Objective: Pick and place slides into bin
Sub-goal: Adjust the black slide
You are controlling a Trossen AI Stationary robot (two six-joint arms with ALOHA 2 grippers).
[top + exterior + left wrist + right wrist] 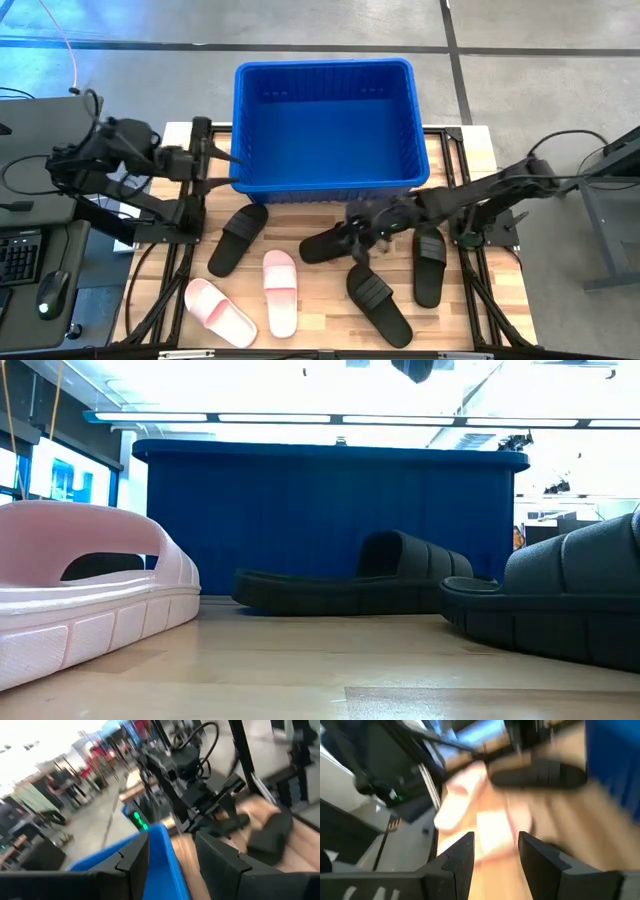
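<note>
Closest to the low camera, a pink slide [85, 585] is sitting on its sole at the left, with a black slide [560, 600] bulking up at the right edge.

The right gripper [362, 238] is hanging over the wooden table [320, 325] just in front of the blue bin [325, 125], right by the toe end of a black slide [325, 243] that's lying roughly across the table. Its jaws are standing partly open with nothing between them, the wrist view showing only bare wood and blurry pink in the gap. The left gripper [205, 160] is sitting at the bin's left front corner, jaws also partly apart and holding nothing, the blue wall showing between its fingers [136, 857].

Nothing is lying inside the bin. All six slides are lying on the table in front of it: another black one [238, 238] angling toward the bin's left corner, one [378, 303] running diagonally toward the front right, one [429, 263] lying straight front to back at the right. One pink slide [280, 291] is pointing front to back, the second [219, 312] slanting near the front left edge.
</note>
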